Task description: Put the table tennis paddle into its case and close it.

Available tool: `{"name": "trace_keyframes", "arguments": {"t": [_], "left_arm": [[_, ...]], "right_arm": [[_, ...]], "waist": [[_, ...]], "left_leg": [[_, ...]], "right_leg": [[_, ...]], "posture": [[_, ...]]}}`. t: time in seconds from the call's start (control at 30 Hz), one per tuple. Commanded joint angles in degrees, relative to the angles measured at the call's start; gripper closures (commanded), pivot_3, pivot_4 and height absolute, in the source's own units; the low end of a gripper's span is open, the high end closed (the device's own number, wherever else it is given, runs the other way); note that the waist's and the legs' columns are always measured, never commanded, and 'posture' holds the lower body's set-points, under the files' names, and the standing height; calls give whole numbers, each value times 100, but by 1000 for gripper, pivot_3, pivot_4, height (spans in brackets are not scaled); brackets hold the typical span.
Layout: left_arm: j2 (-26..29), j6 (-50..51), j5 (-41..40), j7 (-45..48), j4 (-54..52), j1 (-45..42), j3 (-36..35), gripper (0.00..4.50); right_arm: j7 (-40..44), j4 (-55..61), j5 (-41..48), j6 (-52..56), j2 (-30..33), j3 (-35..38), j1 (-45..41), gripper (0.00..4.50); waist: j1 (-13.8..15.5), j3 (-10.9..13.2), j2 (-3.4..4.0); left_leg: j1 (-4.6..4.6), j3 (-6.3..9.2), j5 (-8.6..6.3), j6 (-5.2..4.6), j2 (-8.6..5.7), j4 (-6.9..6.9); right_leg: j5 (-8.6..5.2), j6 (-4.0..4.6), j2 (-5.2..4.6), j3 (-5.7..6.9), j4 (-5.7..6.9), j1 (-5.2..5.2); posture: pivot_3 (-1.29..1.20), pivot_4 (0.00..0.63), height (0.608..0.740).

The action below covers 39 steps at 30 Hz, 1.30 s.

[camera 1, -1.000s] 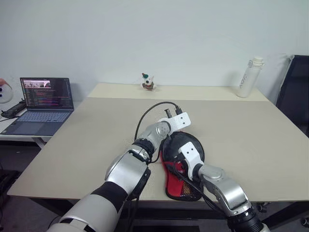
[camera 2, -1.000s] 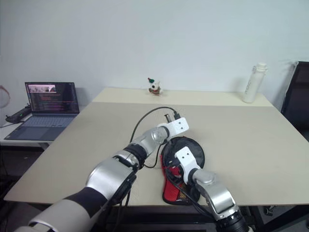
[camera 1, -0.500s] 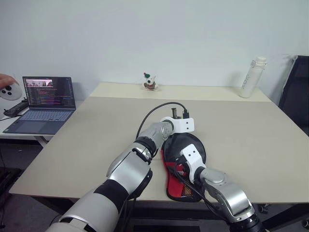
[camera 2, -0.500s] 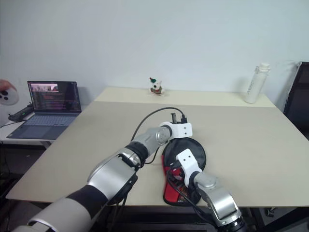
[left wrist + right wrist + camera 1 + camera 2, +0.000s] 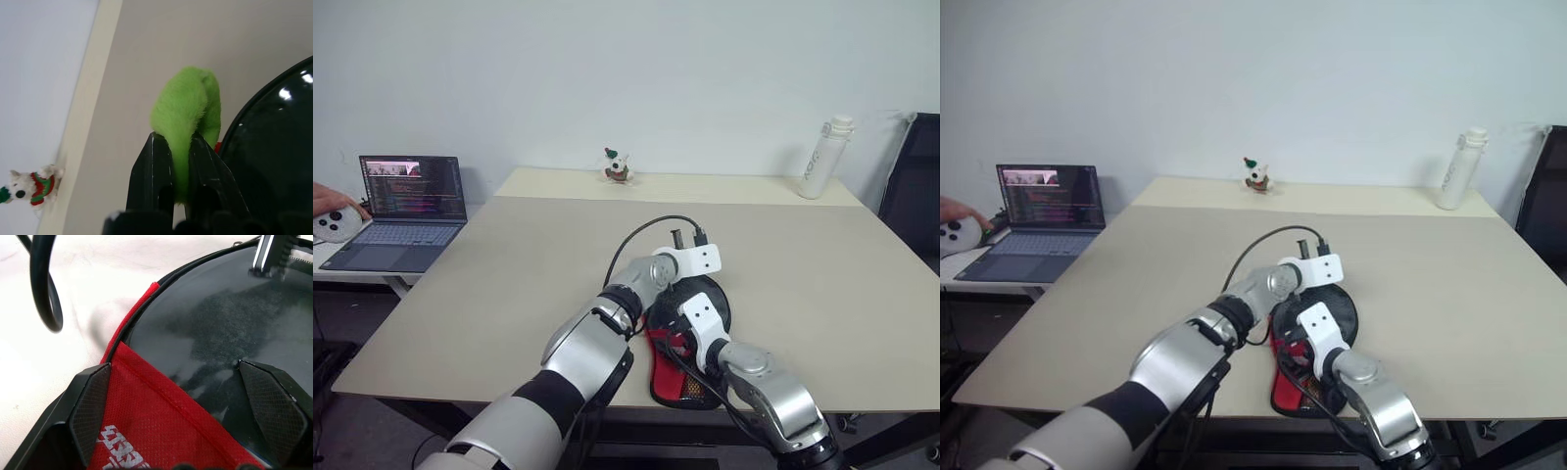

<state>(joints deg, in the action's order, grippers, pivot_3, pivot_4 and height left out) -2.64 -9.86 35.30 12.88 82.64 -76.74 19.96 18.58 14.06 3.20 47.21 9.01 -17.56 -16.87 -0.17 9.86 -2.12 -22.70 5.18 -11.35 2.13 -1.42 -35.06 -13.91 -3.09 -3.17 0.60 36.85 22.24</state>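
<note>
Left gripper (image 5: 180,169) pinched green ball charm (image 5: 188,115) by case (image 5: 690,328) rim. Right gripper (image 5: 188,411) spread wide, pressed on case. Best pulled steadily along zip edge, case held flat.

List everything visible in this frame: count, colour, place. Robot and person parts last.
Case: one, black with a red lower part, near table edge, under both arms.
Green ball charm: one, fuzzy green, at the case's rim.
Table: one, beige.
Toy dog: one, white with red and green, far table edge.
Bottle: one, white, far right corner.
Laptop: one, dark, open on the side desk at left.
Chair: one, black, right edge.
Person's hand: one, by the laptop.
Left gripper: shut on the charm.
Right gripper: fingers open over the case.
</note>
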Motion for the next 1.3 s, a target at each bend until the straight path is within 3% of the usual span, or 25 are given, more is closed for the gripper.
{"name": "trace_keyframes", "arguments": {"t": [0.03, 0.07, 0.47, 0.5, 0.73, 0.87, 1.1, 1.3], "left_arm": [[-114, -103, -144, 100, -294, -70, -78, 4485], [-127, -110, -161, 149, -295, -45, -81, 4485], [48, -540, -730, 602, -391, -6, -525, 230], [94, -574, -795, 640, -399, -16, -579, 64], [897, -867, -1707, 1006, -619, -224, -1471, 64], [1565, -823, -2347, 1545, -807, -126, -2029, 64], [2281, -2, -4012, 4961, -1642, 797, -2900, 64], [2684, 989, -4311, 6367, -3185, 2004, -2457, 64]], "right_arm": [[110, -804, 75, 920, -15, -443, 473, 0], [102, -800, 75, 926, -28, -446, 468, 0], [17, -1088, 32, 725, -187, -269, 232, 0], [7, -1147, 28, 696, -210, -236, 188, 0], [166, -646, 288, 981, -195, 65, 11, 0], [439, 430, 700, 1578, 122, 322, 26, 0], [698, 1785, 1675, 2689, 212, 1206, -136, 0], [979, 2540, 2395, 3437, 582, 1887, -295, 0]], "waist": [[-1, -3, 0], [-2, -9, 1], [-67, -29, 10], [-97, -29, 10], [-168, -28, 13], [-158, -22, 15], [-147, -3, 28], [-164, 37, 42]], "left_leg": [[0, 0, 0, 0, 0, 0], [0, 0, 0, 0, 1, 0], [12, -4, -2, 3, 4, 10], [14, -4, -2, 3, 6, 11], [29, -4, -2, 3, 13, 11], [3, -1, -2, 3, 11, 12], [-18, 12, -10, 17, 9, 15], [-33, 10, -10, 15, 13, 15]], "right_leg": [[0, 0, 0, 0, 0, 0], [0, 0, 0, 0, 0, 0], [-7, 11, 2, 0, 2, -1], [-7, 12, 3, 0, 3, -2], [-7, 11, 5, 2, 12, -8], [-8, 13, 2, 1, 6, 7], [-13, 23, 2, 11, 4, 21], [-15, 30, 6, 2, 15, 47]], "posture": [[0, 150, 740], [0, 150, 740], [0, 150, 740], [0, 150, 740], [0, 150, 740], [0, 150, 740], [0, 150, 740], [0, 150, 740]]}}
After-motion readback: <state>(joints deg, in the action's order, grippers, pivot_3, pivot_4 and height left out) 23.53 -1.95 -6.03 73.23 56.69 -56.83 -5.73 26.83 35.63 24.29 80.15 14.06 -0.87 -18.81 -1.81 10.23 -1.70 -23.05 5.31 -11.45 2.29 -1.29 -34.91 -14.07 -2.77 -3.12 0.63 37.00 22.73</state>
